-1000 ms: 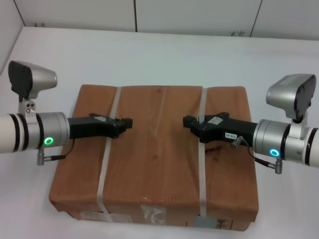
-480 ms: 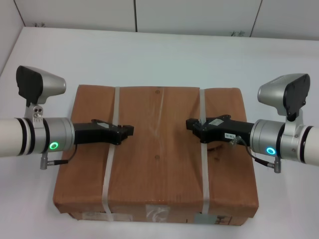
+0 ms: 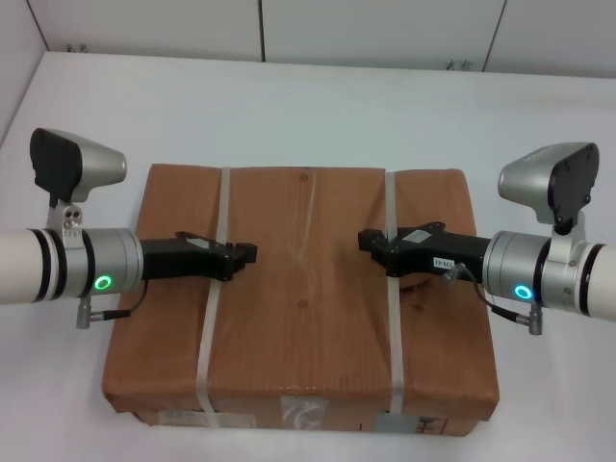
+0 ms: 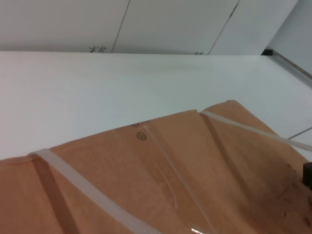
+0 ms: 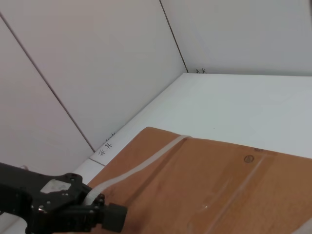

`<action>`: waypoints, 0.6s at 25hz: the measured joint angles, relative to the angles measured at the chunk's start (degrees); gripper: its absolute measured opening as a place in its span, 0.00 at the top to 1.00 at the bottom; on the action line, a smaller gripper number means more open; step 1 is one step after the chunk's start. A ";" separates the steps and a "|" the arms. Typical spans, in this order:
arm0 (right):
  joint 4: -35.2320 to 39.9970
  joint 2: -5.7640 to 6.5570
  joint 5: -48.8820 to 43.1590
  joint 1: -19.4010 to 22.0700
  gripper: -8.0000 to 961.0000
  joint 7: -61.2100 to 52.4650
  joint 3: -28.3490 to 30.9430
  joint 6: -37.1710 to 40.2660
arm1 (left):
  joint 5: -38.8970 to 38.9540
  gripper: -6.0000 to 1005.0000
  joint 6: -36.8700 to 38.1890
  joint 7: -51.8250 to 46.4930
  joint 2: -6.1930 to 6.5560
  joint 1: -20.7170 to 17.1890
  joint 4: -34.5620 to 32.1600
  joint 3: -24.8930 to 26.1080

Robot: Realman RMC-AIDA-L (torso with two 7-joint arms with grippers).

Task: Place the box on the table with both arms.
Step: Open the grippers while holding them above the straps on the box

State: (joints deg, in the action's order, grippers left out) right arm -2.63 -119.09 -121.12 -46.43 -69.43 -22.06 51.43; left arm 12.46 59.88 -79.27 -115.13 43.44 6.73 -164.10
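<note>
The large brown box [image 3: 303, 318] lies flat on the white table [image 3: 318, 106], with labels on its near side [image 3: 298, 412]. Two whitish straps cross it, the left strap [image 3: 214, 318] and the right strap [image 3: 391, 327]. My left gripper [image 3: 248, 254] lies over the box top at the left strap, shut on it. My right gripper [image 3: 366, 239] lies at the right strap, shut on it. The right wrist view shows the left gripper [image 5: 112, 217] with the strap [image 5: 141, 165] running up to it. The left wrist view shows the box top [image 4: 161, 170].
White wall panels [image 3: 385, 29] stand behind the table's far edge. Bare white tabletop lies beyond the box and to both sides of it. The box's near edge is close to the bottom of the head view.
The box and both grippers have sunk lower together since a second ago, and the box shows smaller. In the last half second almost nothing has moved.
</note>
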 joint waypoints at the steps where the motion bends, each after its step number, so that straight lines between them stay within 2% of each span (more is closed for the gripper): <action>1: 0.00 0.00 0.00 0.00 0.94 0.00 0.00 0.04 | 0.02 0.94 0.00 0.00 0.00 0.00 0.01 0.00; 8: 0.45 -0.01 0.01 0.44 0.94 0.88 0.03 0.46 | 1.03 0.92 -0.14 0.75 -0.03 -0.13 0.21 0.60; 12: 0.65 -0.01 0.36 0.95 0.82 0.95 0.51 0.18 | 1.97 0.91 -1.16 1.30 -0.22 -0.31 0.45 0.28; 15: 0.69 0.00 0.56 1.39 0.71 0.81 0.66 -0.02 | 2.04 0.79 -1.54 1.30 -0.23 -0.42 0.53 0.18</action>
State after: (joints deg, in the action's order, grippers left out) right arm -1.94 -119.09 -120.56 -45.04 -68.62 -21.40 51.41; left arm 14.50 58.34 -77.97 -115.36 43.02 7.26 -163.92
